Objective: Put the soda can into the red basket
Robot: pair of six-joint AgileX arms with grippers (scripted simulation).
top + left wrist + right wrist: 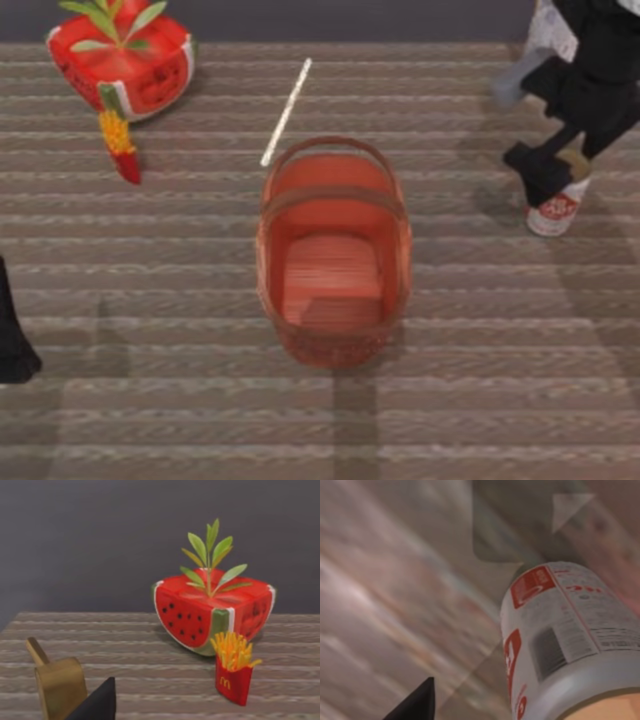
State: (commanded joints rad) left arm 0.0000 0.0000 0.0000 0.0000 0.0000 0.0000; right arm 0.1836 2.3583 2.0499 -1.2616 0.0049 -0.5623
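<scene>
The soda can [556,211], white with red markings, stands upright near the table's right edge; its label fills much of the right wrist view [560,630]. My right gripper [545,172] hangs just over the can's top, covering part of it. It is open, with one dark fingertip [417,705] apart from the can's side. The red basket [333,250] sits in the middle of the table, its handle arched across it and nothing inside. My left gripper [14,352] is parked at the left edge, far from both, and is open.
A watermelon-print carton with leaves [122,60] and a red fries box [118,140] sit at the back left. A thin white stick [287,110] lies behind the basket. A brass-coloured object [57,687] stands close to the left gripper.
</scene>
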